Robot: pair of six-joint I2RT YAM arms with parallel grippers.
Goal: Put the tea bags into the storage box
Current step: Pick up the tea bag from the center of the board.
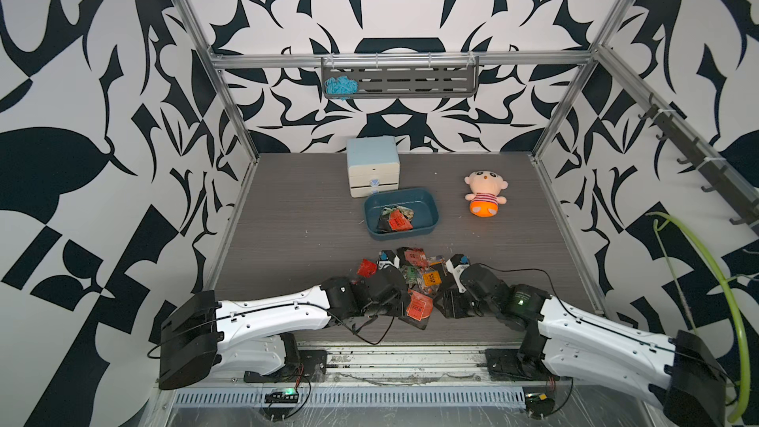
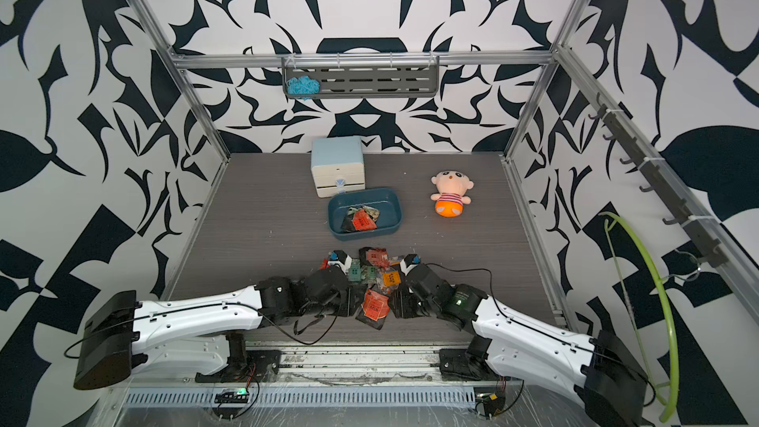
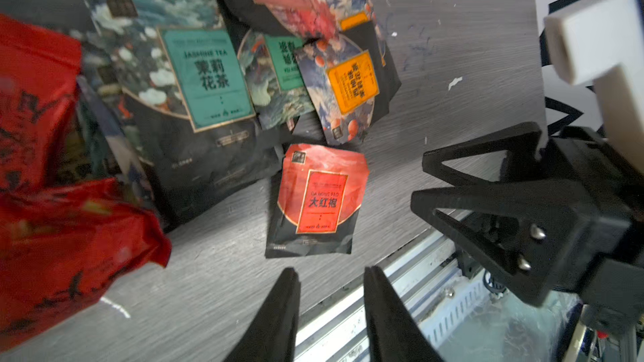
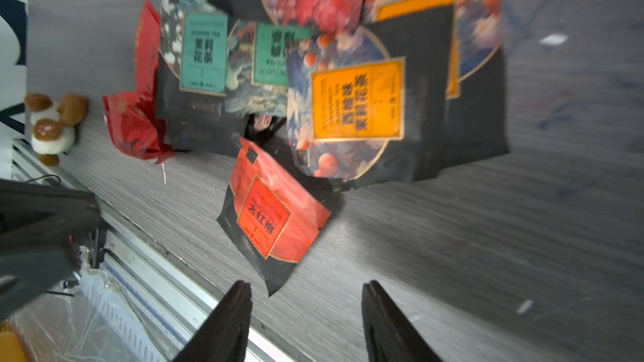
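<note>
tea bags (image 1: 412,275) heaped near storage box (image 1: 421,209), on its robot side; few inside.
left gripper (image 3: 331,269) and right gripper (image 4: 307,283) by the heap, jaws apart, holding nothing.

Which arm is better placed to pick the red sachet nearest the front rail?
Probably left: the red sachet lies squarely ahead of the left end effector; from the right end effector it sits skewed.
</note>
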